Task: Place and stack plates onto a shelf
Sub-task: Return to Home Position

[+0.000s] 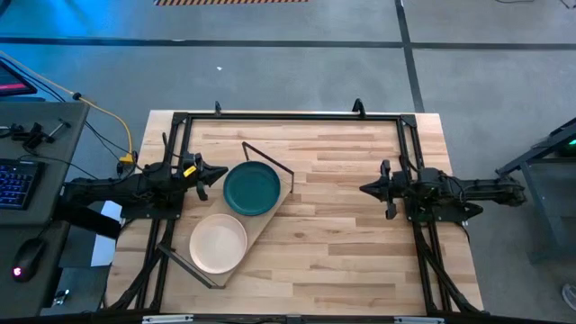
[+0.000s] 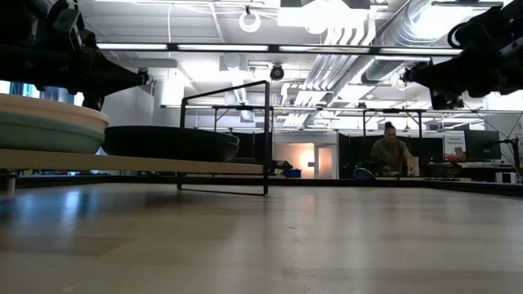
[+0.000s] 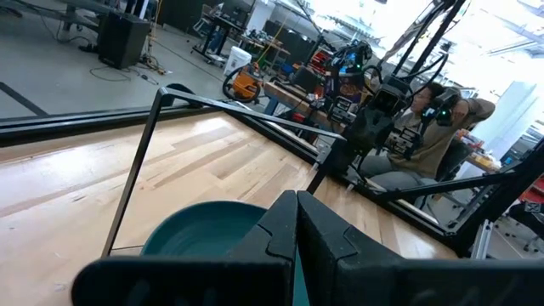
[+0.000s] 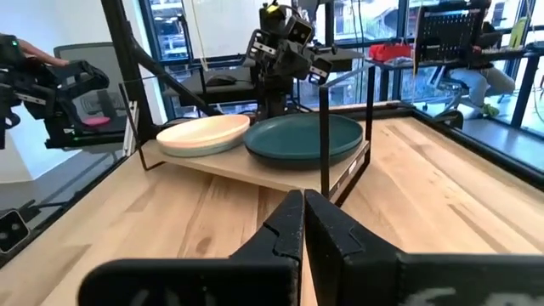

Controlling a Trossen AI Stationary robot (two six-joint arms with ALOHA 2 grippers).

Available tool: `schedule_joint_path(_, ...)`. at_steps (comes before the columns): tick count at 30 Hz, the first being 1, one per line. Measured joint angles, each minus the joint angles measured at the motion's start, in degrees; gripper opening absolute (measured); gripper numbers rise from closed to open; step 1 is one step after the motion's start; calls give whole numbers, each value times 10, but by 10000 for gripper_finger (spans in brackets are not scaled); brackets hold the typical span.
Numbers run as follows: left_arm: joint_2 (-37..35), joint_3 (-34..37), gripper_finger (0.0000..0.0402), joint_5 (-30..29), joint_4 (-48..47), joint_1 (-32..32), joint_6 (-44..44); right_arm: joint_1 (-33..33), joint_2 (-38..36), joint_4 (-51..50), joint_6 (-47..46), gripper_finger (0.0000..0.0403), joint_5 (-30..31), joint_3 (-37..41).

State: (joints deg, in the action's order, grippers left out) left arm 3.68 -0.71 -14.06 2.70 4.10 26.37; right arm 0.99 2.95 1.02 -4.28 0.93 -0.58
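Note:
The shelf lies slantwise on the table's left half, a pale board with black rod frames. On it rest a dark teal plate and a cream-white plate. In the low view the cream plate sits on a pale sage green one. No black plate shows apart from these. My left gripper is shut, hovering by the teal plate's left edge. My right gripper is shut, raised over the table's right half, pointing at the shelf.
Bare butcher-block tabletop lies between the shelf and the right arm. Black frame rails run along the table's edges. A keyboard and mouse sit off the table's left side. A seated person is in the room behind.

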Motion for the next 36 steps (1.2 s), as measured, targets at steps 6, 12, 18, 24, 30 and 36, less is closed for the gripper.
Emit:
schedule_joint_path(6,-9,0,0,0,1,0,0,0,4,0,-19,0,0,0)
schedule_joint_path(12,-21,0,0,0,0,0,0,0,4,0,-67,0,-1,0)
schedule_joint_path(18,-35,0,0,0,0,0,0,0,4,0,-114,0,-1,0)
schedule_joint_path(24,-35,0,0,0,0,0,0,3,-4,0,-124,0,-1,0)
schedule_joint_path(30,-35,0,0,0,0,0,0,3,-29,4,-123,0,-1,0)
schedule_joint_path(36,-35,0,0,0,0,0,0,3,-29,0,-122,0,-1,0)
